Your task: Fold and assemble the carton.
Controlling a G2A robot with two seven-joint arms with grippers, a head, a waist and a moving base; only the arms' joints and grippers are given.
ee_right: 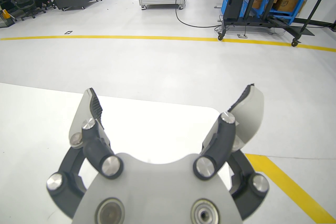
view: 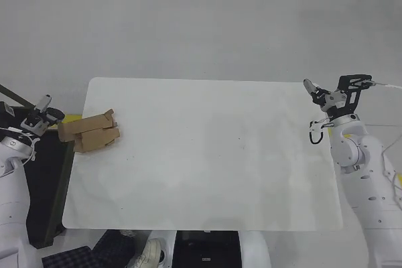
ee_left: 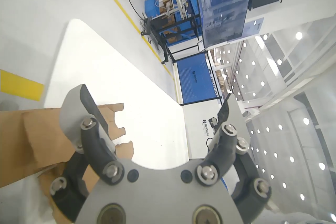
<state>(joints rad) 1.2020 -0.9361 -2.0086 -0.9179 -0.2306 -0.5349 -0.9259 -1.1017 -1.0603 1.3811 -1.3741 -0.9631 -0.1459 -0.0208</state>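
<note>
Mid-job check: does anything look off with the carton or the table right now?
Yes: the carton lies askew at the left edge of the table, one end hanging past the edge toward the open left gripper. It might tip off if nudged. Nothing else stands out.

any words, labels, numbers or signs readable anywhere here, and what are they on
carton: plain brown, no print shows
table: no text
blue panel in the room behind: white brand lettering, sideways, not quoted
shelf box: round mark, too small to read
</note>
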